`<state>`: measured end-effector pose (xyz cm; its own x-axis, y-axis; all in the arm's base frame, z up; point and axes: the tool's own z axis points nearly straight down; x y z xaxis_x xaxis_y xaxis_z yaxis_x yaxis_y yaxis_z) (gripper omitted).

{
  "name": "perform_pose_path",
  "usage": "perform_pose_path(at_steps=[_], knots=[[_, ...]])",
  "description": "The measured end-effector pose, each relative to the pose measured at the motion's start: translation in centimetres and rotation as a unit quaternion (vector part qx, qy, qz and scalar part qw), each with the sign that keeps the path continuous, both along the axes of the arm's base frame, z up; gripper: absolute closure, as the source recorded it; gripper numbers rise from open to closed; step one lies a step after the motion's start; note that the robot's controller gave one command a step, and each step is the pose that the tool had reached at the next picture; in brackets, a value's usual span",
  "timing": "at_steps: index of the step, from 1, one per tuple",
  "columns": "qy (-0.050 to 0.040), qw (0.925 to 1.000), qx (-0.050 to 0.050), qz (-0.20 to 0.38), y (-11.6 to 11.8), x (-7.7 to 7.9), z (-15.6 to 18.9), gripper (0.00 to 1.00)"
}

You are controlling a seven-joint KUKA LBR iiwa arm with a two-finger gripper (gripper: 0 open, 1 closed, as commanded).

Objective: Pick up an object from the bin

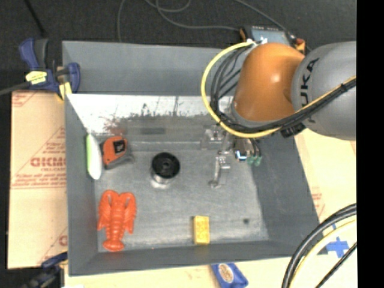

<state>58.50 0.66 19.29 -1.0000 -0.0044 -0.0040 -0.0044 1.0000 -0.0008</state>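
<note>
My gripper (216, 177) hangs over the bin floor in the right half of the bin, below the orange-covered wrist. The nearest thing is a black round cap-like object (164, 165) on a silvery base, which lies a short way to the gripper's left and apart from it. A yellow toy brick (201, 229) lies near the front wall, below the gripper.
An orange tape measure (114, 150) and a white and green oblong thing (93, 156) lie by the left wall. A red toy lobster (116, 219) lies in the front left corner. The arm and its cables cover the bin's back right corner.
</note>
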Motion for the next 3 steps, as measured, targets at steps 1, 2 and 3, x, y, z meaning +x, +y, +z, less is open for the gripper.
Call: perform_pose_path(at_steps=[1,2,3], knots=[[-0.0027,1.0,0.001,-0.008,3.8,2.6,-6.8,0.0],[0.0024,0.9998,0.0,0.021,5.2,3.0,-8.8,0.0],[-0.001,0.986,0.0,0.167,7.5,3.6,-7.6,0.0]])
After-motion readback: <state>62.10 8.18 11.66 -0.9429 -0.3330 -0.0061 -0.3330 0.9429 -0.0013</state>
